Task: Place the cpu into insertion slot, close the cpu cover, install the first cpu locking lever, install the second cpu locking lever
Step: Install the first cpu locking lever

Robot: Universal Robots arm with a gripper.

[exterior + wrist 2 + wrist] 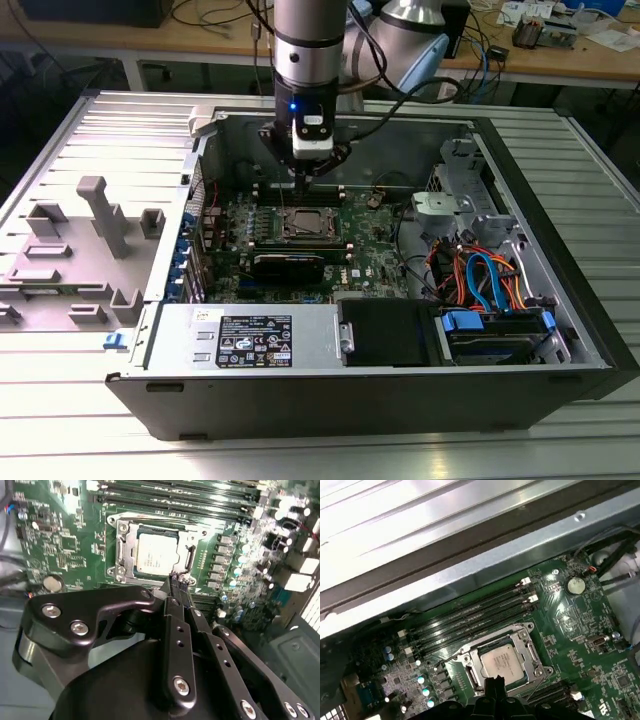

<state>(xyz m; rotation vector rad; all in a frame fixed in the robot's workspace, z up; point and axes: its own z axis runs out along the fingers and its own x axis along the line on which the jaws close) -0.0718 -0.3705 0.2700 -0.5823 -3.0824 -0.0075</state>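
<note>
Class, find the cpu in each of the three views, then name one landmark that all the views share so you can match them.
Exterior view: cpu lies mid-motherboard, under the claw.
Second wrist view: cpu shows through the cover window, just beyond the claw.
First wrist view: cpu lies just beyond the claw.
Shared landmark: long black memory slots alongside the cpu.

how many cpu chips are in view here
1. The cpu lies in the insertion slot on the motherboard, close to the end effector, which hides part of the board.
</note>
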